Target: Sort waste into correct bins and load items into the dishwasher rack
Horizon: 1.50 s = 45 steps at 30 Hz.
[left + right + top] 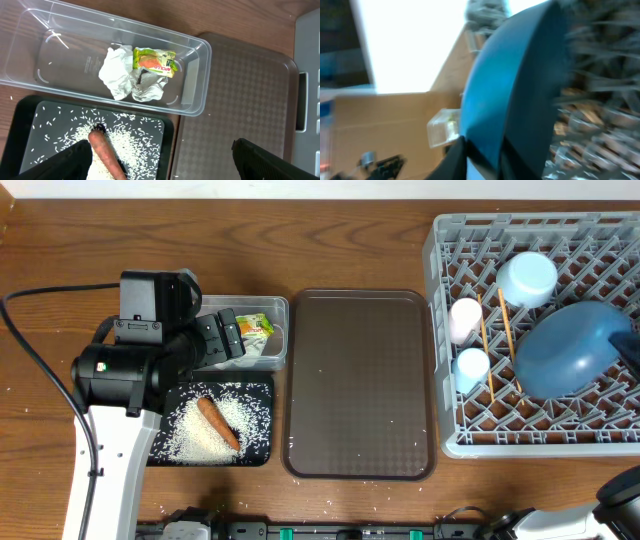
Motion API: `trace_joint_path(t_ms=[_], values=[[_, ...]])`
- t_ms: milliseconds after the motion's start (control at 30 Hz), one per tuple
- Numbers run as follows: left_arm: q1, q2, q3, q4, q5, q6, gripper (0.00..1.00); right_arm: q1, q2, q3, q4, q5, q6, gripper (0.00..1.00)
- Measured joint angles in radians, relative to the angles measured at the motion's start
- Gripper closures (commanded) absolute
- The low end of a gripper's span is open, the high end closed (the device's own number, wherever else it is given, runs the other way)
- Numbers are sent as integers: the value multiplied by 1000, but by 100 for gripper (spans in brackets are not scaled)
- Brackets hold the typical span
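Crumpled wrapper (142, 72) lies inside the clear tub (45, 45), ahead of the left fingers (75, 162) and untouched by them; those fingers stand wide apart, holding nothing. Carrot (105, 155) rests on rice grains (135, 145) in the black tray (27, 112), well below the left fingers. Tub and black tray sit just left of the brown serving tray (360, 385); dishwasher rack (437, 330) stands just right of it on the surface (300, 230). Blue plate (565, 350) leans in the rack near two chopsticks (485, 345). The right wrist view is blurred, but the right fingers (451, 165) straddle the plate's rim and are starting to open.
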Motion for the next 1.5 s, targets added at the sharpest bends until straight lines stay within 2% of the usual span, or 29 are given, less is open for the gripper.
trace_joint_path(t_ms=[67, 167, 200, 533, 867, 933, 1033, 1400, 1433, 1467, 1500], values=[[0, 0, 0, 0, 0, 0, 8, -19, 5, -2, 34, 61, 36, 66], [0, 0, 0, 0, 0, 0, 8, -33, 18, -5, 65, 117, 89, 35], [0, 0, 0, 0, 0, 0, 8, -35, 20, -7, 77, 131, 104, 29], [0, 0, 0, 0, 0, 0, 8, -57, 21, -6, 169, 169, 229, 30], [0, 0, 0, 0, 0, 0, 8, 17, 21, 137, 47, 267, 244, 30], [0, 0, 0, 0, 0, 0, 8, 76, 22, 177, 16, 283, 221, 28], [0, 0, 0, 0, 0, 0, 8, 207, 23, 239, 11, 325, 193, 16], [0, 0, 0, 0, 0, 0, 8, 676, 24, 291, 66, 785, 208, 11], [0, 0, 0, 1, 0, 0, 8, 714, 24, 291, 66, 834, 214, 8], [0, 0, 0, 0, 0, 0, 8, 742, 24, 291, 65, 871, 219, 1], [0, 0, 0, 0, 0, 0, 8, 765, 24, 291, 64, 897, 227, 1]])
